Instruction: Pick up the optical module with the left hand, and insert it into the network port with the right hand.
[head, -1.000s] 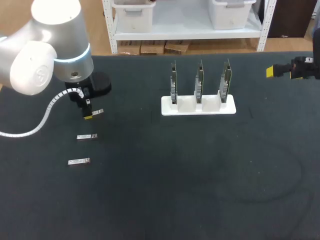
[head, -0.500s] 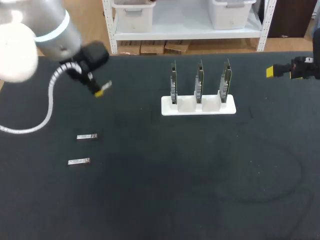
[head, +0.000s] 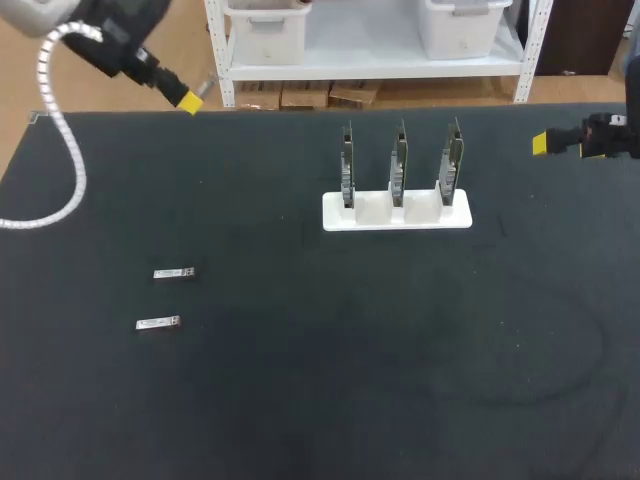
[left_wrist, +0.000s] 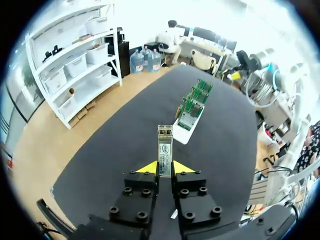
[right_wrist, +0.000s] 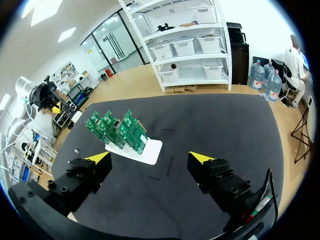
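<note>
Left wrist view: slim silvery labelled optical module (left_wrist: 165, 149)

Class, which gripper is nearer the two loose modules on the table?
Left. The left gripper, gripping another module, hangs beyond the loose modules; the right gripper is at the table's far right.

Bright, even indoor light
Glare whitens the room far ahead of the left fingers (left_wrist: 146, 167); the dark matte table (head: 400, 350) takes only faint shadows
</note>
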